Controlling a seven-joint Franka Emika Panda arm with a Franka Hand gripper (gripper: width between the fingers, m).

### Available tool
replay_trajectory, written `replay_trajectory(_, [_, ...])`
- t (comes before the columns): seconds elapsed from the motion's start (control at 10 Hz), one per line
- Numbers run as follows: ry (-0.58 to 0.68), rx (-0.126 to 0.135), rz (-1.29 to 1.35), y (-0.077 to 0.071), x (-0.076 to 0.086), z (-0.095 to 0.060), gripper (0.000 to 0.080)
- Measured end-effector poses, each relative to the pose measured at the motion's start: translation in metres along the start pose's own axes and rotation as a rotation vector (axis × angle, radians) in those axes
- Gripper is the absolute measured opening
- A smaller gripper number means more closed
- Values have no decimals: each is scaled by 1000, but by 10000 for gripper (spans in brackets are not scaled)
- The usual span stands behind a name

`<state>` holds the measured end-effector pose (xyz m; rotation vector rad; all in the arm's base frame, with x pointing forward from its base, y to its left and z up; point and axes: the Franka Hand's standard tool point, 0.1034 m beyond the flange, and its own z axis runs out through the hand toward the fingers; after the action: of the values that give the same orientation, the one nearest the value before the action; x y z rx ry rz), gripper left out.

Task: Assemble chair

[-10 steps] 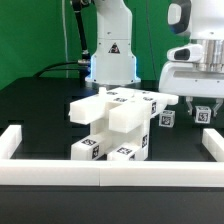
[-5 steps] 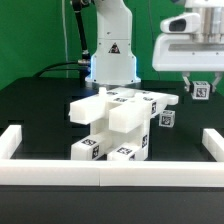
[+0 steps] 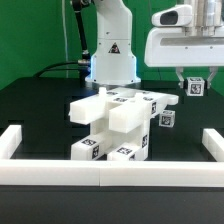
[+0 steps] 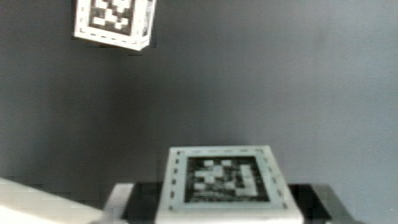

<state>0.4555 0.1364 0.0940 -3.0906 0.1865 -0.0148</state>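
Observation:
The partly built chair (image 3: 115,125) stands mid-table, a white blocky structure with tagged slabs and legs. My gripper (image 3: 194,84) hangs high at the exterior view's right, shut on a small white tagged cube (image 3: 195,87). In the wrist view the held cube (image 4: 224,180) sits between the dark fingers (image 4: 139,203). Another small tagged cube (image 3: 167,119) rests on the table beside the chair; it shows in the wrist view (image 4: 114,20) too.
A low white border rail (image 3: 100,174) runs along the front, with end pieces at the exterior view's left (image 3: 10,140) and right (image 3: 213,142). The robot base (image 3: 112,55) stands behind the chair.
My gripper has risen and moved toward the exterior view's left, carrying the small cube up off the table. The chair and the other cube have not moved.

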Motion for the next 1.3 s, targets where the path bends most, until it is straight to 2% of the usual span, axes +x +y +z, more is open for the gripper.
replay_trajectory(0.1, [-2, -2, -35, 3, 4, -2, 281])
replay_trajectory(0.4, [16, 6, -157, 35, 64, -34, 281])
replay_trajectory(0.6, [-2, 8, -156, 41, 92, -47, 281])
replay_trajectory(1.0, [0, 5, -156, 42, 89, -44, 281])
replay_trajectory(1.1, [-2, 4, -183, 47, 91, -43, 281])
replay_trajectory(1.3, [-6, -8, -239, 82, 112, -41, 281])
